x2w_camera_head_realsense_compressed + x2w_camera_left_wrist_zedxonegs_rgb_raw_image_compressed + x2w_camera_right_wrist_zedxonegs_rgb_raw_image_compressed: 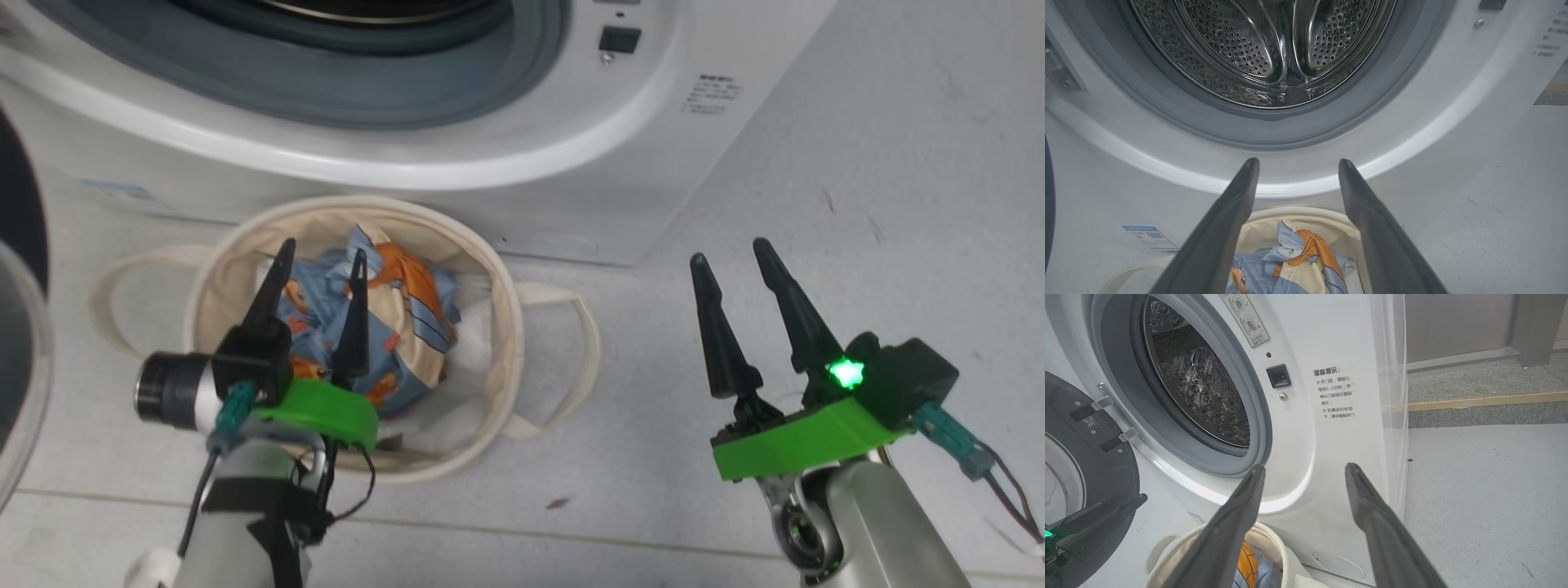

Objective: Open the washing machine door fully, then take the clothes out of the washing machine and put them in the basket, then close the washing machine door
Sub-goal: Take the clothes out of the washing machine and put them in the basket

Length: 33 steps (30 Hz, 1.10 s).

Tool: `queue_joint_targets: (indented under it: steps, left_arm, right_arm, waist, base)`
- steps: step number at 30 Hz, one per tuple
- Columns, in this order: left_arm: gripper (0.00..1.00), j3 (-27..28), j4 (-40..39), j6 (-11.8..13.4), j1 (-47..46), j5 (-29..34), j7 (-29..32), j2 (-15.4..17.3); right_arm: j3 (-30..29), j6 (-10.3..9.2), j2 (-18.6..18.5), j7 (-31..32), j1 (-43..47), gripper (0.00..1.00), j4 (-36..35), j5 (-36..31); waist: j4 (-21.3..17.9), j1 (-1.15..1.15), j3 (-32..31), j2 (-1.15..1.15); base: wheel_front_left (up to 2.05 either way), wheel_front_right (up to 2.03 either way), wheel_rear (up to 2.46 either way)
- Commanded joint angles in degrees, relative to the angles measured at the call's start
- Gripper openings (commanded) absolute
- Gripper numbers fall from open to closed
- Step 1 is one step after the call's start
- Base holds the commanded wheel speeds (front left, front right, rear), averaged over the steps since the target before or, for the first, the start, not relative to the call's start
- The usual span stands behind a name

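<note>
Seemingly clothes (416, 304) beneath left end effector (323, 247)

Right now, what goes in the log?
light-blue bear-print garment: in cream canvas basket | round black door: open | left gripper: open | right gripper: open

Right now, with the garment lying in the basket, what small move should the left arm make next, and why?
Probably raise the left gripper clear of the basket and swing it toward the washing machine door. Its fingers stand open above the clothes, which lie in the basket; the drum looks empty, and the door hangs open at the left.
</note>
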Motion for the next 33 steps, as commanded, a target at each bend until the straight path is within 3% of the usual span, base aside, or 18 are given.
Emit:
queue_joint_targets:
  steps: [1, 9, 17, 21, 33]
  left_arm:
    - [1.0, 1.7, -3.1, 0.2, 1.6, -0.4, -0.3, 0.6]
    - [1.0, 1.4, -10.8, 0.1, 7.3, -1.2, -0.3, -0.5]
    - [1.0, 1.2, -14.9, -1.5, 12.8, -1.5, -0.3, -0.8]
    - [1.0, 1.4, -16.1, -2.5, 15.2, -2.4, -0.3, -0.9]
    - [1.0, 2.2, -15.8, -2.4, 20.0, -2.2, -0.3, -1.0]
  right_arm:
    - [1.0, 0.01, 0.1, -0.7, 1.3, 1.0, -1.4, -0.2]
    - [-0.5, 0.01, 0.1, -0.7, 2.9, 1.0, -1.4, -0.7]
    - [-1.9, 0.01, 0.1, -0.7, 5.6, 1.0, -1.3, -0.7]
    - [-3.0, 0.01, 0.1, -0.7, 7.3, 1.0, -0.9, -0.4]
    - [-3.9, 0.01, 0.1, -0.7, 11.0, 1.0, 0.4, 0.6]
  waist:
    - [1.3, 0.0, -1.9, 0.0]
    - [3.2, 0.0, -7.5, 0.0]
    - [3.9, 0.0, -12.3, 0.0]
    - [3.9, 0.0, -14.5, 0.0]
    - [3.6, 0.0, -20.1, 0.0]
  base:
    - [0.0, 0.0, 0.0]
    - [0.0, 0.0, 0.0]
    - [0.0, 0.0, 0.0]
    - [0.0, 0.0, 0.0]
    - [0.0, 0.0, 0.0]
